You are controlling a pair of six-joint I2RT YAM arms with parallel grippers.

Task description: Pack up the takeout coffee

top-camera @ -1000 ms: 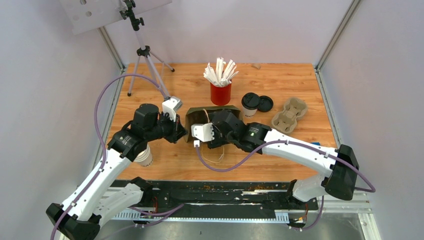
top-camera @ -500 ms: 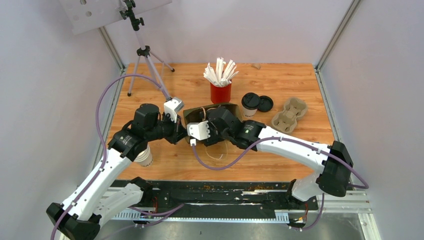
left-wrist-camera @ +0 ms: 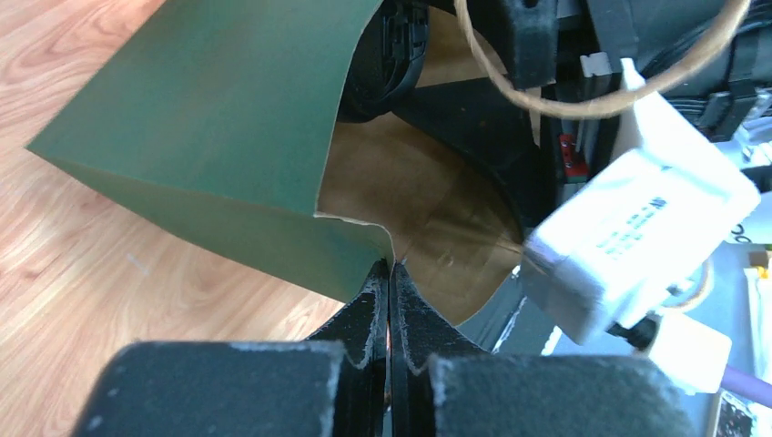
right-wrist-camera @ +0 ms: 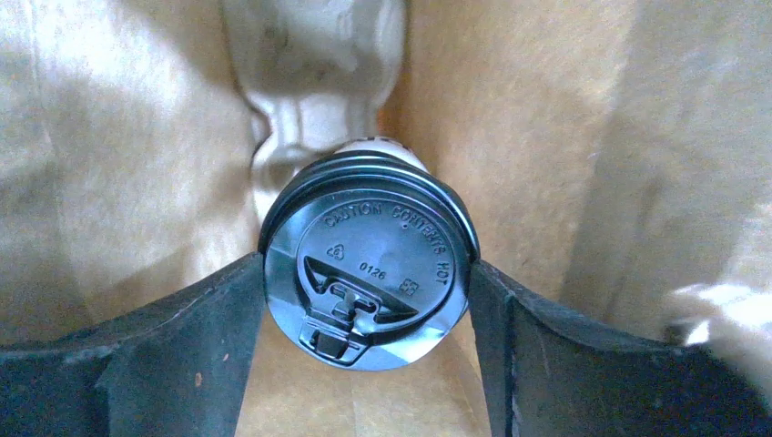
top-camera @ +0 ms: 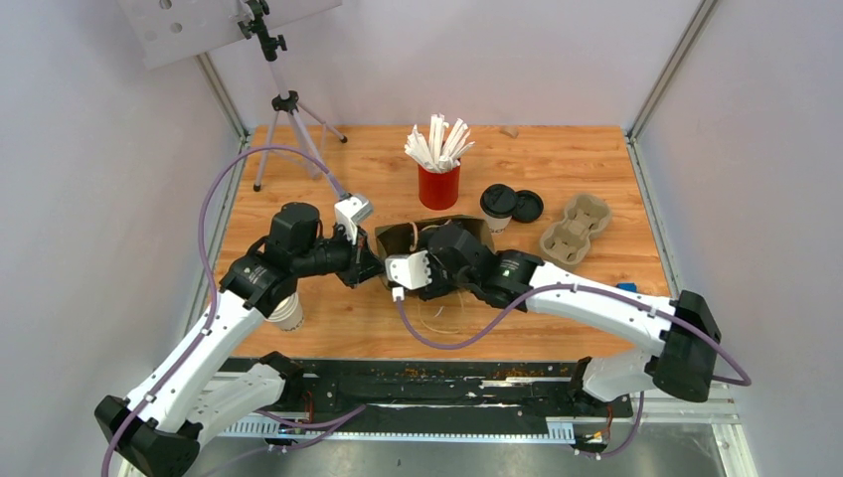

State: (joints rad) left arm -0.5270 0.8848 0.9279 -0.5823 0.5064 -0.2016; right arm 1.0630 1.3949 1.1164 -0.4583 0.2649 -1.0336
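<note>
The takeout coffee (right-wrist-camera: 368, 264) is gripped by the right gripper (right-wrist-camera: 366, 293) inside the green paper bag (left-wrist-camera: 209, 118), whose left rim is pinched by the left gripper (left-wrist-camera: 390, 278)

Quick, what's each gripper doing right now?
Left gripper: closed, pinching the edge of the green paper bag.
Right gripper: inside the bag, clamped on the lidded coffee cup.

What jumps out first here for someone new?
The right gripper is inside the green paper bag, which is mid-table, and it is clamped on the black-lidded takeout coffee. The left gripper pinches the bag's rim, shut. Behind them stands a red cup of white sticks.
</note>
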